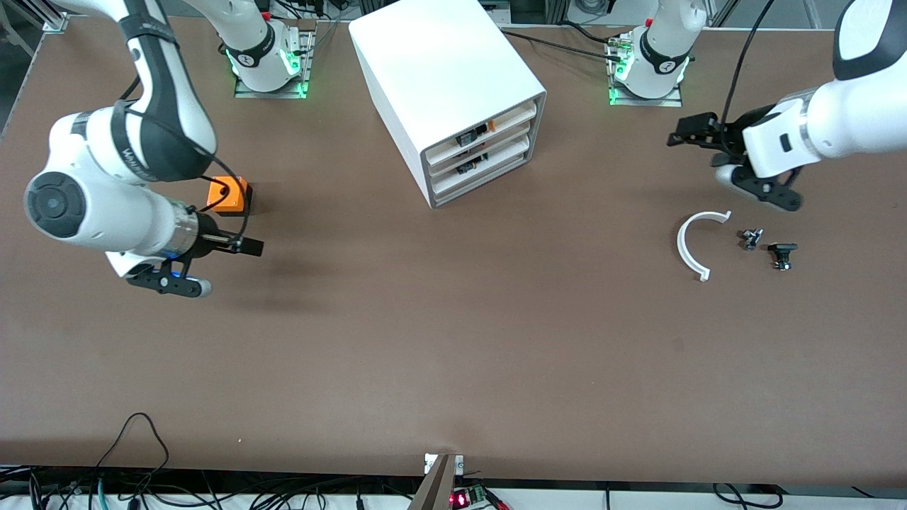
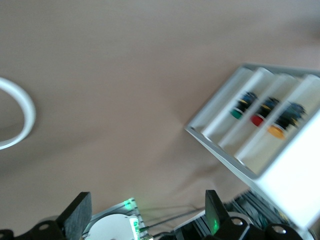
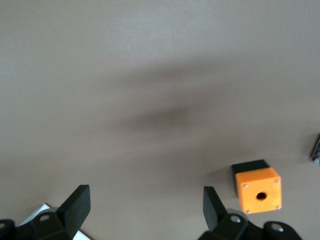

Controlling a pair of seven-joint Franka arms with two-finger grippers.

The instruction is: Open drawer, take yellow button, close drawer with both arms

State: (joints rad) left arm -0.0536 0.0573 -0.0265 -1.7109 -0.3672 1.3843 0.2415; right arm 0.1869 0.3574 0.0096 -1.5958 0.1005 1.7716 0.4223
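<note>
The white cabinet (image 1: 439,78) stands at the back middle of the table. Its top drawer (image 1: 496,124) is shut, level with the grey front rim. The button's orange cap (image 1: 491,126) shows through that drawer's front, and also in the left wrist view (image 2: 275,131). My left gripper (image 1: 726,173) is open and empty above the table toward the left arm's end, apart from the cabinet (image 2: 280,165); its wrist view (image 2: 146,200) shows nothing between the fingers. My right gripper (image 1: 198,287) is open and empty toward the right arm's end (image 3: 145,192).
An orange cube with a hole (image 1: 228,195) sits beside the right arm and shows in its wrist view (image 3: 258,190). A white half ring (image 1: 691,244) and two small black parts (image 1: 751,237) (image 1: 781,253) lie below the left gripper. The two lower drawers hold green (image 2: 236,114) and red (image 2: 256,120) buttons.
</note>
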